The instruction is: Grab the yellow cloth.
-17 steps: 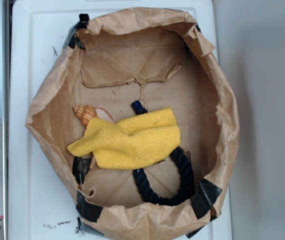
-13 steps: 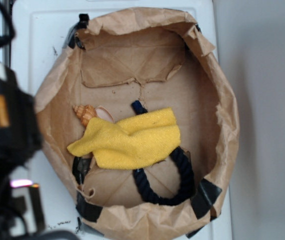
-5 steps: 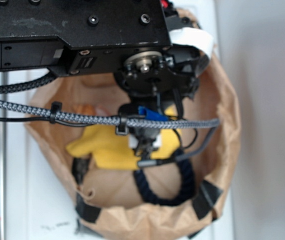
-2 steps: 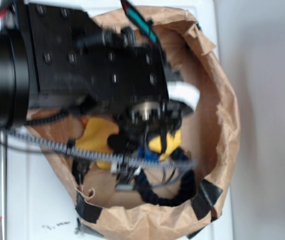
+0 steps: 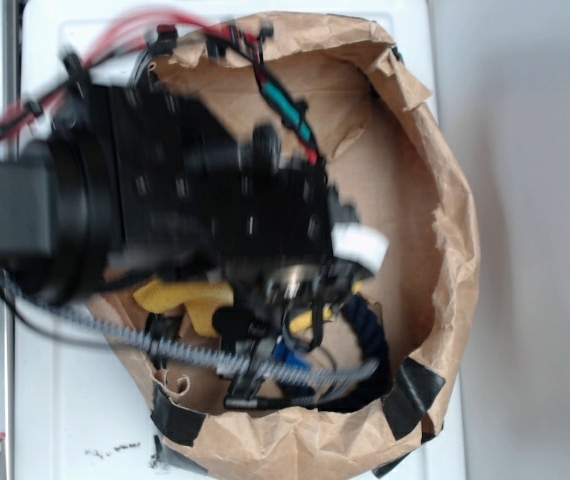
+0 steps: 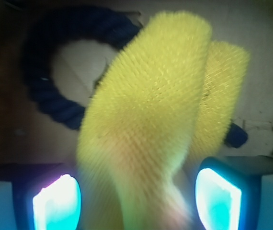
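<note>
1. Bright yellow woven cloth [image 6: 151, 110] fills the middle of the wrist view, bunched into a tall fold rising between the two glowing cyan fingertips [image 6: 56, 203] of the gripper [image 6: 136, 201].
2. Gripper state: both fingertips sit at the cloth's flanks with fabric packed between them; reads as open, not yet clamped on the cloth.
3. Exterior view: the black robot arm [image 5: 165, 215], motion-blurred, reaches in from the left over a crumpled brown paper bag [image 5: 445, 230] with its rim rolled open.
4. Only patches of the cloth [image 5: 180, 297] show there, under the arm, in the lower left half of the bag.
5. Dark navy rope loop [image 6: 50, 96] lies on the bag floor behind the cloth in the wrist view; in the exterior view a curve of it [image 5: 367, 325] shows just right of the gripper.
6. Bag sits on a white counter [image 5: 65, 410]; black tape strips [image 5: 410, 395] at the bag's lower rim.
7. Grey braided cable [image 5: 185, 350] and red wires [image 5: 135, 25] trail off the arm.
</note>
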{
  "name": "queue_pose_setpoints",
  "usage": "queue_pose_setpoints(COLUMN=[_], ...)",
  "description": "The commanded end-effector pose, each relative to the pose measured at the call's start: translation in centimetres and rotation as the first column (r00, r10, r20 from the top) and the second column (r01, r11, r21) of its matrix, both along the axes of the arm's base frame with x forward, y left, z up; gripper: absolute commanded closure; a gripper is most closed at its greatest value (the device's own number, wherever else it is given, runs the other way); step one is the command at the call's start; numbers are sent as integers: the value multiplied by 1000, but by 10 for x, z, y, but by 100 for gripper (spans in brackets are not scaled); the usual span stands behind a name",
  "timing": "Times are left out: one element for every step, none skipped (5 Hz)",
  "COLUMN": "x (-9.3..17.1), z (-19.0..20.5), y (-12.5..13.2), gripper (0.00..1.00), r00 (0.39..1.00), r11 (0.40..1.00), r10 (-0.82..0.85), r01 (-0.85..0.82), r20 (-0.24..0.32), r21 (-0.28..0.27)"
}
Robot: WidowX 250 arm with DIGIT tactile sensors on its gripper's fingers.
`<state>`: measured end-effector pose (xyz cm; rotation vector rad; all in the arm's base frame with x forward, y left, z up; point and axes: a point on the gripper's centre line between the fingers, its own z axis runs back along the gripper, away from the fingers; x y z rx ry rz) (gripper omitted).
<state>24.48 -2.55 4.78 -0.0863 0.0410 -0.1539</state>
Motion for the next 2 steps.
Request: queue_pose_setpoints(x=[10,9], z=[-11,5], y=[3,10], gripper=[100,100], r00=[994,994], r11=[998,999], r10=[41,50], r01=[-46,-52], r20=[106,101], r21=[47,11])
